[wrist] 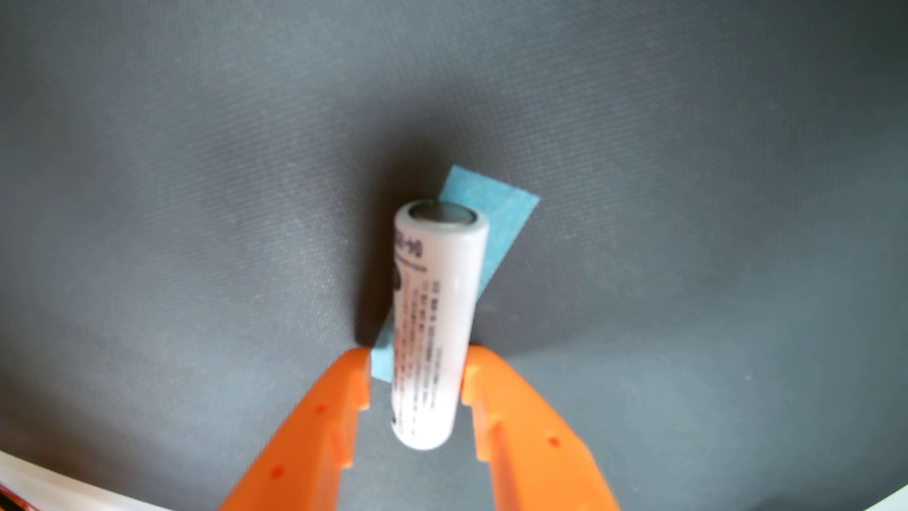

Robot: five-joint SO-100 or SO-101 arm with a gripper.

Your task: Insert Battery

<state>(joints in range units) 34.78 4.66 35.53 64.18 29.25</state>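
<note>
A white cylindrical battery (pixel 435 319) with dark print lies lengthwise in the middle of the wrist view, its flat metal end pointing toward the camera. It rests over a piece of blue tape (pixel 496 221) on the dark grey mat (pixel 196 196). My orange gripper (pixel 416 354) straddles the battery's lower half. The right fingertip (pixel 484 373) touches the battery's side, while a strip of mat shows between the battery and the left fingertip (pixel 351 373). The jaws stand open around it. No slot or holder for the battery is in view.
The grey mat fills nearly the whole view. A white edge (pixel 44 484) curves along the bottom left corner, and a pale strip (pixel 884 498) shows at the bottom right corner.
</note>
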